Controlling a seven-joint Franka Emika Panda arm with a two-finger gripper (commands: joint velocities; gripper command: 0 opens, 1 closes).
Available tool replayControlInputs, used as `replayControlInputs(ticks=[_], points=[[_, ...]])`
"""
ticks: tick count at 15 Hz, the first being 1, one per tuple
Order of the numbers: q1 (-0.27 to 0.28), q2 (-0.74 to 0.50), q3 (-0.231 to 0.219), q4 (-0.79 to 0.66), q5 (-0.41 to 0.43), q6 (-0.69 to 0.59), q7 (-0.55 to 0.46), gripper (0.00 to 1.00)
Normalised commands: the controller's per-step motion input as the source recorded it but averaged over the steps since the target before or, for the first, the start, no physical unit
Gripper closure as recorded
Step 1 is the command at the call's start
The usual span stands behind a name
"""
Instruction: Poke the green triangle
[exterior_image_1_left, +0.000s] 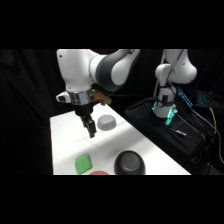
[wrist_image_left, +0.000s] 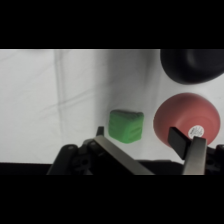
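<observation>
The green triangle is a small flat bright green block lying on the white table near its front edge. In the wrist view the green triangle sits just beyond the fingertips, slightly toward the left finger. My gripper hangs above the table, behind and a little right of the block, not touching it. In the wrist view the gripper is open with nothing held, a gap showing between its two fingers.
A black bowl stands right of the green block, also seen as the black bowl. A red upturned bowl, the red dome in the wrist view, lies between them. A grey dome sits behind the gripper.
</observation>
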Motion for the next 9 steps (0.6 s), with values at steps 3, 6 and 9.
replayControlInputs(ticks=[3, 6, 9], points=[[0.045, 0.39, -0.044, 0.68, -0.082, -0.25, 0.09, 0.26], [0.012, 0.37, -0.016, 0.57, 0.000, -0.20, 0.03, 0.61], [-0.002, 0.33, -0.003, 0.45, 0.034, -0.15, 0.01, 0.99]])
